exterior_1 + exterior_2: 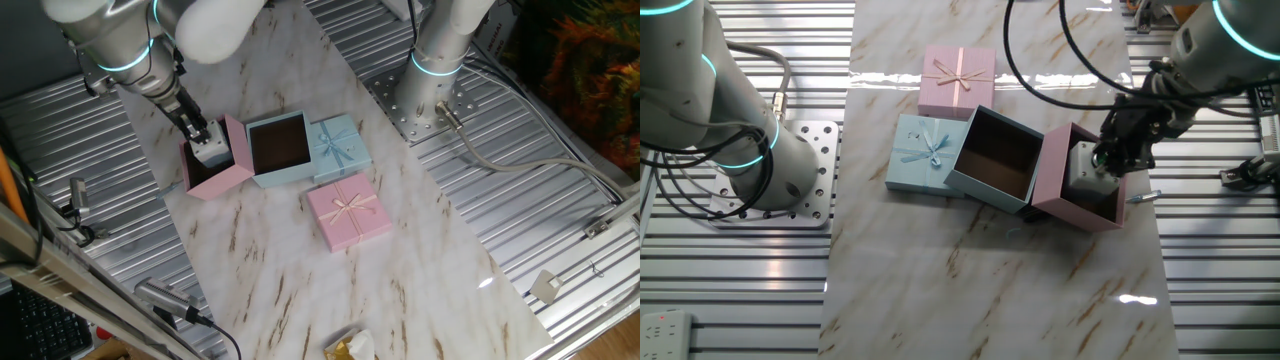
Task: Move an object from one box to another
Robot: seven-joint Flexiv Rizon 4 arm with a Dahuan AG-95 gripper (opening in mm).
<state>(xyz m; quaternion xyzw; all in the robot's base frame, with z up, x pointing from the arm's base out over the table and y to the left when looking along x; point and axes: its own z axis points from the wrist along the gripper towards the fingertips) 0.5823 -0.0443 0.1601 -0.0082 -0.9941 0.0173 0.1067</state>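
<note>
The pink box (215,175) stands open at the left end of the row, and shows at the right in the other fixed view (1080,205). The small white object (212,152) sits inside it against the wall nearest the blue box (1085,170). My gripper (203,140) reaches down into the pink box from above, and its dark fingers (1110,150) look closed on the object. The light blue box (280,148) stands open right beside the pink one, its brown lining bare (995,160).
A flat light blue lid with a bow (340,142) lies against the blue box. A flat pink lid with a cream bow (348,210) lies beside it. The arm's base (425,95) stands on ribbed metal at the marble strip's edge. A second arm's base (780,170) is opposite.
</note>
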